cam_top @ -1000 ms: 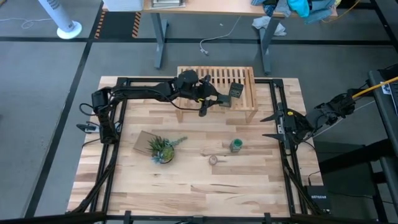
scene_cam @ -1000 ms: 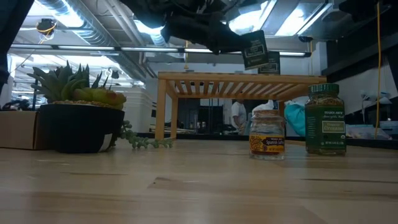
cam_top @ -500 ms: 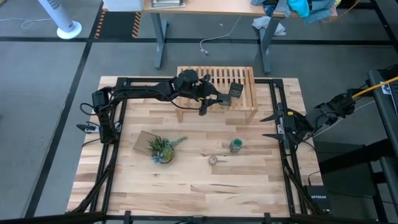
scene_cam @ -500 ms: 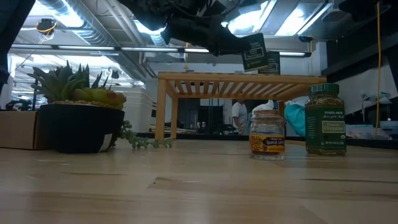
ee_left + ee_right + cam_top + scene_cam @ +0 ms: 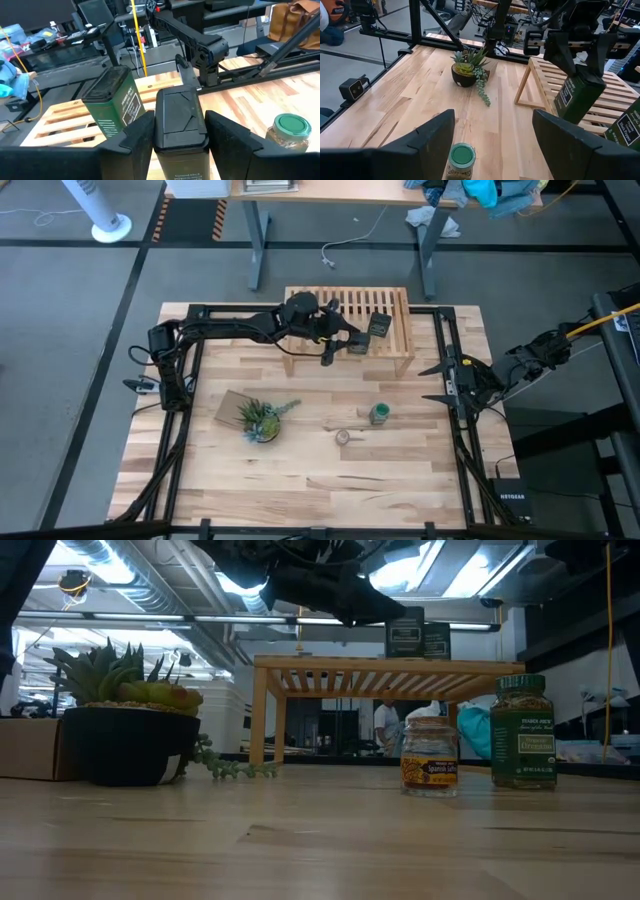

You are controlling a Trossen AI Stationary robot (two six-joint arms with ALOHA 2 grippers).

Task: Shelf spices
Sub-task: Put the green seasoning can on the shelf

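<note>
The left gripper [image 5: 357,344] hangs over the shelf [image 5: 396,308] at upper centre of the high view, its fingers [image 5: 227,131] on either side of a dark tin [image 5: 180,120]. In the left wrist view thin gaps seem to show between the fingers and the tin, yet whether they grip it or have let go cannot be told. In the low view the tin [image 5: 404,638] stands upright on the slats, and the arm hides its left edge. A second dark tin [image 5: 379,326] stands just beside it on the shelf, tilted in the left wrist view.

The green-capped jar [image 5: 379,413] and the tiny pale jar [image 5: 343,437] sit on the tabletop [image 5: 300,470], lower centre, near each other. The plant [image 5: 260,419] sits to their left.

The right gripper [image 5: 438,381] waits at the right edge of the tabletop with its fingers [image 5: 425,140] wide apart, empty. Their tips are in sight in the right wrist view.
</note>
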